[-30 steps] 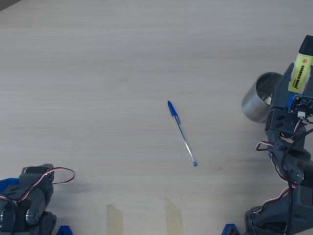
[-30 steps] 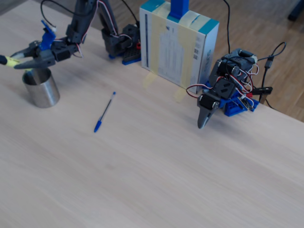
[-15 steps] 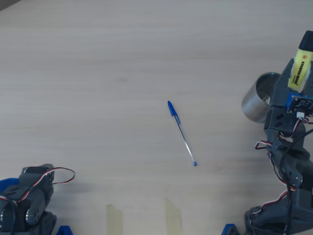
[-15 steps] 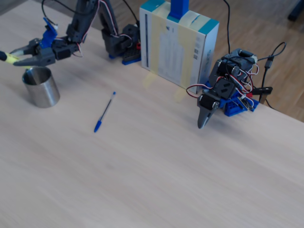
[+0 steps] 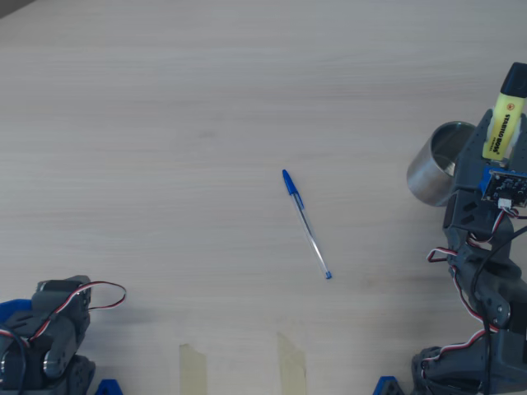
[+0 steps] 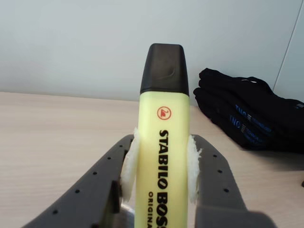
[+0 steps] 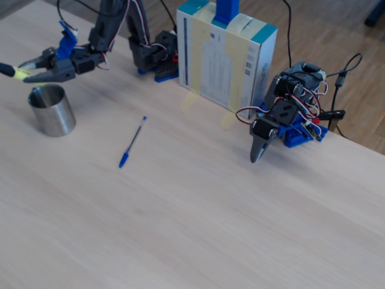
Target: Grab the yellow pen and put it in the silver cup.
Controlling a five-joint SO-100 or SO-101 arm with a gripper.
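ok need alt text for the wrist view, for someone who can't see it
The hand grips a yellow pen with a black cap between white-padded fingers, close to the camera. Behind it are a pale wooden table, a plain wall and folded dark clothing at right.

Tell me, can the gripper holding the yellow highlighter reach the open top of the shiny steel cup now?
Probably yes: the gripper holds the yellow highlighter above the steel cup, whose open top is uncovered.

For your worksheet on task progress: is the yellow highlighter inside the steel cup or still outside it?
Outside. The yellow highlighter is clamped in the gripper above the steel cup.
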